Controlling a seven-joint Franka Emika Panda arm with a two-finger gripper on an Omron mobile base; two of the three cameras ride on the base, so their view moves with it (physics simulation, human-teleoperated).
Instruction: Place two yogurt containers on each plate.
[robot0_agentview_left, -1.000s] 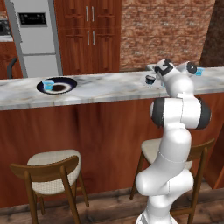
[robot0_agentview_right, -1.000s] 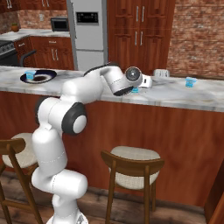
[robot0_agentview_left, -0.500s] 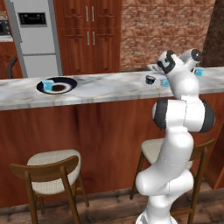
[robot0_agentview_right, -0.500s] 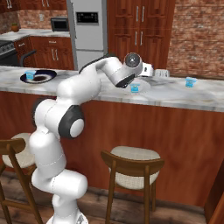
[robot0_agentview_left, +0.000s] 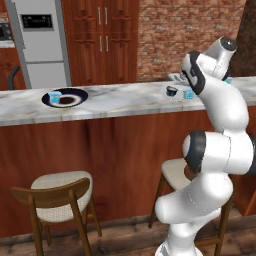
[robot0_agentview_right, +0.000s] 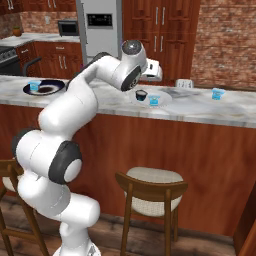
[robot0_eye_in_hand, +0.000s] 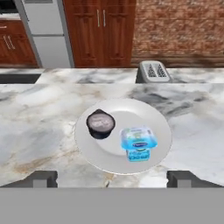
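Observation:
The pale plate (robot0_eye_in_hand: 131, 109) lies on the marble counter under my hand. On it sit one light-blue yogurt container (robot0_eye_in_hand: 138, 143) and a small black round cup (robot0_eye_in_hand: 100, 123). My gripper (robot0_eye_in_hand: 113, 179) hangs above the plate's near edge, open and empty. In the right base view the gripper (robot0_agentview_right: 154, 71) is raised over the pale plate (robot0_agentview_right: 165, 97). The dark plate (robot0_agentview_left: 75, 95) at the counter's left holds one yogurt container (robot0_agentview_left: 55, 97). Another yogurt container (robot0_agentview_right: 216, 93) stands alone on the counter to the right.
A toaster (robot0_eye_in_hand: 152, 72) stands just behind the pale plate. Two wooden stools (robot0_agentview_right: 150, 187) sit below the counter's front edge. A fridge (robot0_agentview_left: 37, 42) and wooden cabinets line the back wall.
My hand has lifted up and back from the pale plate, leaving the yogurt container beside the black cup. The jaws stay wide apart.

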